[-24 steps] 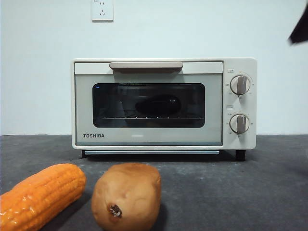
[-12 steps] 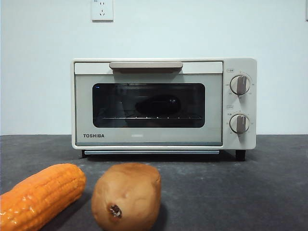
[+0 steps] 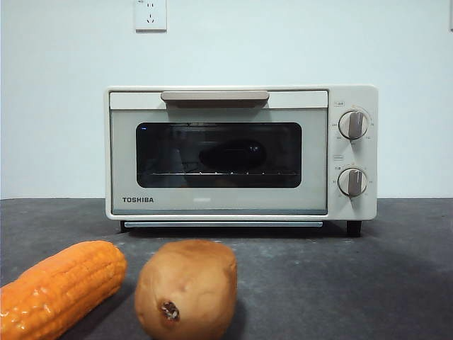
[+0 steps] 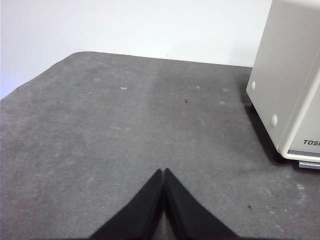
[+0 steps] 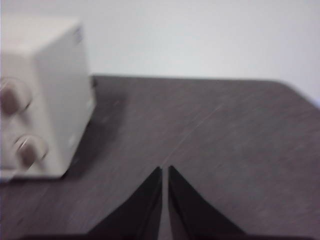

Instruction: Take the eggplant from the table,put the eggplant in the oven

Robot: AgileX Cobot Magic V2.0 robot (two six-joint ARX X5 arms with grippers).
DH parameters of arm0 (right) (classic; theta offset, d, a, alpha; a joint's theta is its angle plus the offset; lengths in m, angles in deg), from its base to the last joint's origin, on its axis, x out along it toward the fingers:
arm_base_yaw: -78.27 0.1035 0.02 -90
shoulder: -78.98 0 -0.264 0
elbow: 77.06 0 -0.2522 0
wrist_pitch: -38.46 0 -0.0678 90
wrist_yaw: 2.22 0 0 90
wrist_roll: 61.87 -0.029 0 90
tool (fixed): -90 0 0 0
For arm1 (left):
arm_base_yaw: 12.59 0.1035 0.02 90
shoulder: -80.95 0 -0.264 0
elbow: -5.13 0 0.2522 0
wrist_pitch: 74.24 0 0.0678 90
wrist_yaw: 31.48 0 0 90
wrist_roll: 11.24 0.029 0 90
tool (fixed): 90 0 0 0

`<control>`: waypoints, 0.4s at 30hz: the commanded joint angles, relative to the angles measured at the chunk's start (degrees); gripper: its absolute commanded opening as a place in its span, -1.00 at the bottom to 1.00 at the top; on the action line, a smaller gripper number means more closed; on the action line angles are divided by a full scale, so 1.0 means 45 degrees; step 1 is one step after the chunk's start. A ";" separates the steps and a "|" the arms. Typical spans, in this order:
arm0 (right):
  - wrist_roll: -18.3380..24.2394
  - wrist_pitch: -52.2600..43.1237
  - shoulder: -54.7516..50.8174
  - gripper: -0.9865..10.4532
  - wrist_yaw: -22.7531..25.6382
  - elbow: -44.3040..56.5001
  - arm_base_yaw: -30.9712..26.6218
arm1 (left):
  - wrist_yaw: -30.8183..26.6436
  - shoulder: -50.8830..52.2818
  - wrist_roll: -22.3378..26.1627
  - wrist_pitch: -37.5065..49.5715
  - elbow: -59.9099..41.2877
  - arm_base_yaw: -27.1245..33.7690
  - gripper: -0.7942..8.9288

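The eggplant [image 3: 232,154] lies on the wire rack inside the closed oven [image 3: 241,152], dark behind the glass, so the task looks complete. Near the camera on the bench [image 3: 340,283], a corn cob [image 3: 60,287] and a potato [image 3: 186,289] sit untouched, side by side. The left gripper [image 4: 164,175] hovers with jaws pressed together over bare bench left of the oven; the right gripper [image 5: 165,172], jaws nearly closed and empty, hangs to its right. Both arms should park clear of the door and knobs.
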 commanded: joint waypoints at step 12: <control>-0.0238 -0.0515 -0.1549 -0.82 -0.0364 0.2429 -0.0024 | -0.0005 0.0019 0.0199 0.0185 -0.0214 0.0010 -0.83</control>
